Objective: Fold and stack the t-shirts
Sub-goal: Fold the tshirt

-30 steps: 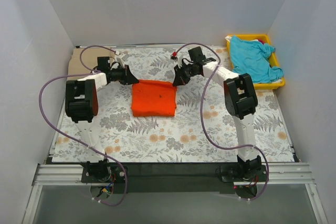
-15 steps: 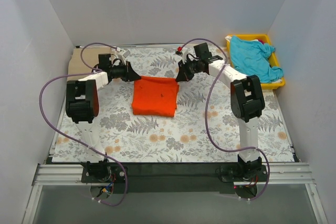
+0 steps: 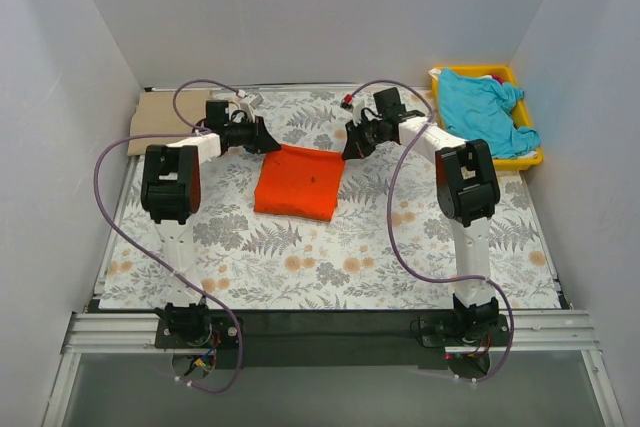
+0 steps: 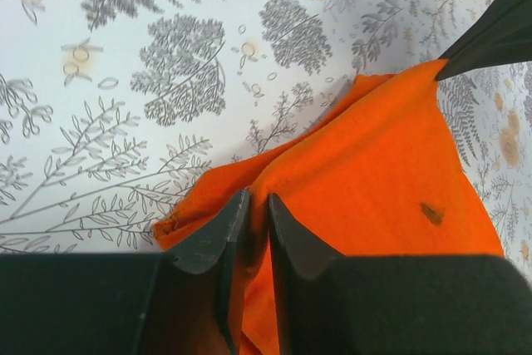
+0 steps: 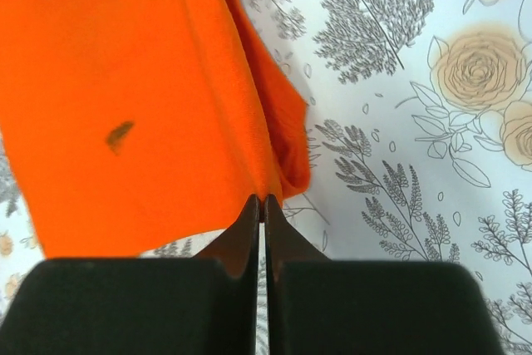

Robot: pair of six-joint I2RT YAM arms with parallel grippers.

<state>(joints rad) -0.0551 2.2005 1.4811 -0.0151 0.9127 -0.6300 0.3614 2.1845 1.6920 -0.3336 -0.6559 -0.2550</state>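
The folded orange-red t-shirt (image 3: 298, 182) lies mid-table, its far edge lifted between both grippers. My left gripper (image 3: 270, 142) is shut on the shirt's far left corner; the left wrist view shows orange cloth (image 4: 374, 172) pinched between the fingers (image 4: 218, 234). My right gripper (image 3: 347, 149) is shut on the far right corner; the right wrist view shows the orange shirt (image 5: 141, 106) hanging from the closed fingertips (image 5: 249, 222). The turquoise t-shirt (image 3: 485, 112) lies heaped in the yellow tray (image 3: 535, 159) at the far right. The tan t-shirt (image 3: 160, 115) lies flat at the far left.
The grey fern-and-flower cloth (image 3: 330, 257) covers the table. White walls enclose the sides and back. A bit of magenta cloth (image 3: 488, 77) peeks from under the turquoise shirt in the tray.
Both grippers have moved slightly right with the shirt's far corners, lifting that edge and dragging the shirt a little to the right.
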